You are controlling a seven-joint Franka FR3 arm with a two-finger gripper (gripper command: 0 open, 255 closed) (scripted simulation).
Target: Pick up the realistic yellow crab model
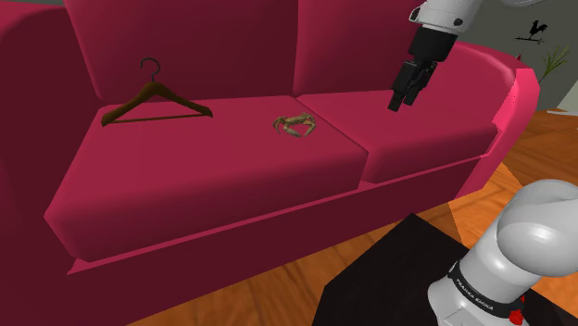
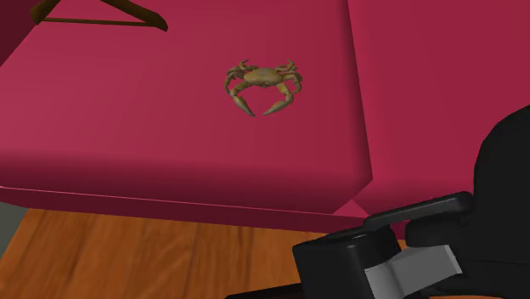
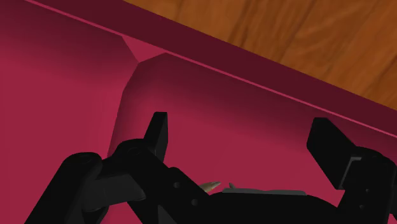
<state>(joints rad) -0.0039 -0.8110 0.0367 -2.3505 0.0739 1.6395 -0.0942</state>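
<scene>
Gripper (image 1: 398, 102) wide open and empty, hovering over the right seat cushion (image 1: 417, 130), upper right of the shoulder view. Yellow-brown crab (image 1: 295, 123) flat on the left cushion (image 1: 185, 176), centre of frame, near the seam, well apart from the gripper. Brown hanger (image 1: 156, 100) upper left; wooden floor (image 1: 278, 273) below

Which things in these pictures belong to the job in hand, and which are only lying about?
For the job:
- yellowish-brown crab model, on the sofa seat
- end effector, open, holding nothing

Only lying about:
- brown hanger, on the same seat cushion
- red sofa
- wooden floor
</scene>
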